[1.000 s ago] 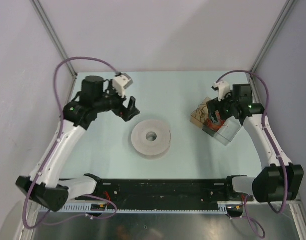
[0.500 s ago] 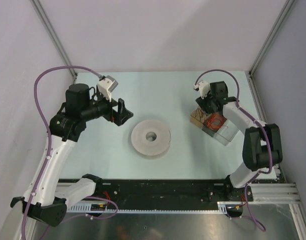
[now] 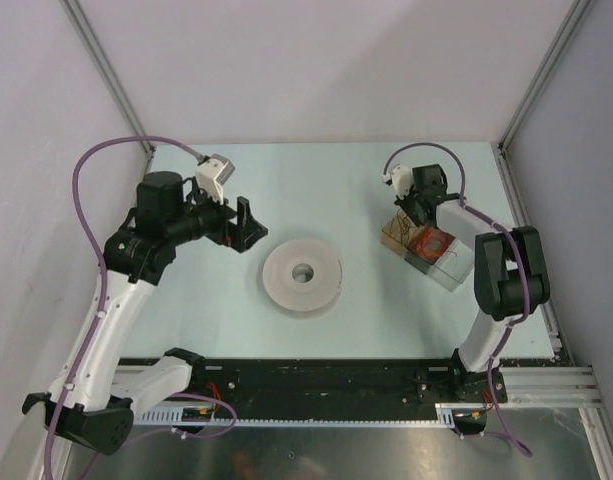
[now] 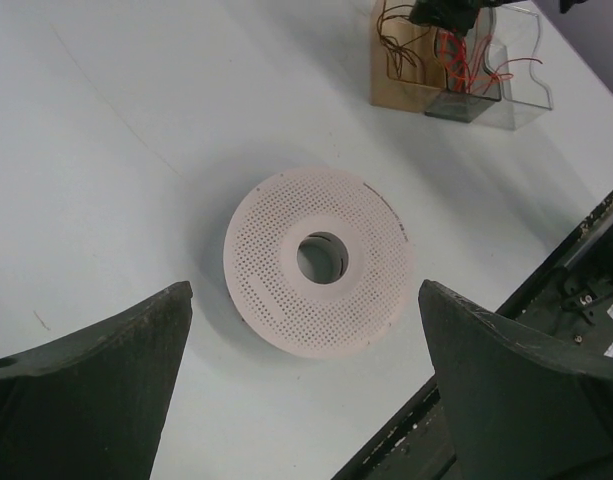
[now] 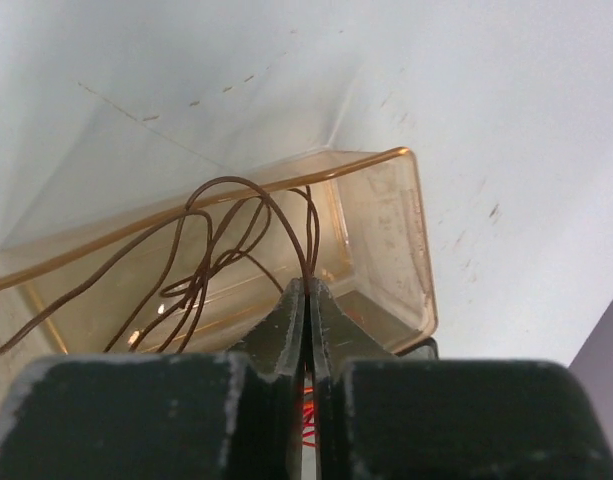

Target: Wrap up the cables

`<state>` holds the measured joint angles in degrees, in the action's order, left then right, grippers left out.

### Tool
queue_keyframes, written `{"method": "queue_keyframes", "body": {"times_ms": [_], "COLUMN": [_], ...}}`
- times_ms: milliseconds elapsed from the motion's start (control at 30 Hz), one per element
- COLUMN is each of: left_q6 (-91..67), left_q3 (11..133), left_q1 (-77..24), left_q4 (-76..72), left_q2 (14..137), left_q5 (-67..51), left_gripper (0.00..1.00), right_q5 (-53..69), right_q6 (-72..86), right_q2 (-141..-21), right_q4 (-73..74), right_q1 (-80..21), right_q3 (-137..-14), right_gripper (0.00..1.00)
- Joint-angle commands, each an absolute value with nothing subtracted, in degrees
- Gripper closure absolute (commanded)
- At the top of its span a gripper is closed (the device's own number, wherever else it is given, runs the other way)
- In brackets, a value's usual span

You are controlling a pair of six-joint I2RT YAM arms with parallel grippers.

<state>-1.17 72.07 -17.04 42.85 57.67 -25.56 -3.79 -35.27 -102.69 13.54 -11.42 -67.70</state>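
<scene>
The cable (image 5: 226, 215) lies looped in the amber bin (image 5: 418, 210) on the table's (image 3: 336, 180) right side; my right gripper (image 5: 306, 300) is pressed together, apparently pinching one strand; my left gripper (image 4: 304, 295) hangs spread wide above the white spool (image 4: 371, 300).

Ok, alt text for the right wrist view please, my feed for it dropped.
The right gripper is shut on a loop of the thin brown cable, just above a clear amber-tinted tray. More of the cable lies tangled inside the tray, which sits on a pale table.
</scene>
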Motion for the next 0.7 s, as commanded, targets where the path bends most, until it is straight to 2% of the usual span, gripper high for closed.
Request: {"method": "queue_keyframes", "body": {"times_ms": [0, 200, 433, 533, 667], "left_q6": [-4.06, -4.26, -3.11, 0.19, 6.81], "left_q3": [73.14, 75.95, 79.44, 80.43, 80.51], "left_q1": [-16.61, -16.59, -16.6, -16.63, -16.77], "left_q4": [39.33, 37.25, 36.49, 36.19, 35.02], "left_q2": [55.66, 55.46, 56.11, 55.78, 54.97], "left_q5": [-22.46, -19.31, -20.79, -26.78, -41.58], "left_gripper": [0.0, 0.01, 0.01, 0.01, 0.01], "right_q5": [-2.01, 11.36, 24.93, 27.97, 30.36], "right_q6": [-35.19, -30.72, -20.55, -16.24, -13.06], "right_q2": [-95.41, -80.0, -69.52, -68.17, -67.44], "right_q4": [11.79, 16.09, 18.09, 19.4, 21.49], "right_q1": [-11.59, -12.03, -13.02, -14.75, -17.94], "right_q3": [-71.33, -75.17, -83.19, -87.16, -89.11], "right_gripper": [0.99, 1.0, 1.0, 1.0, 1.0]}}
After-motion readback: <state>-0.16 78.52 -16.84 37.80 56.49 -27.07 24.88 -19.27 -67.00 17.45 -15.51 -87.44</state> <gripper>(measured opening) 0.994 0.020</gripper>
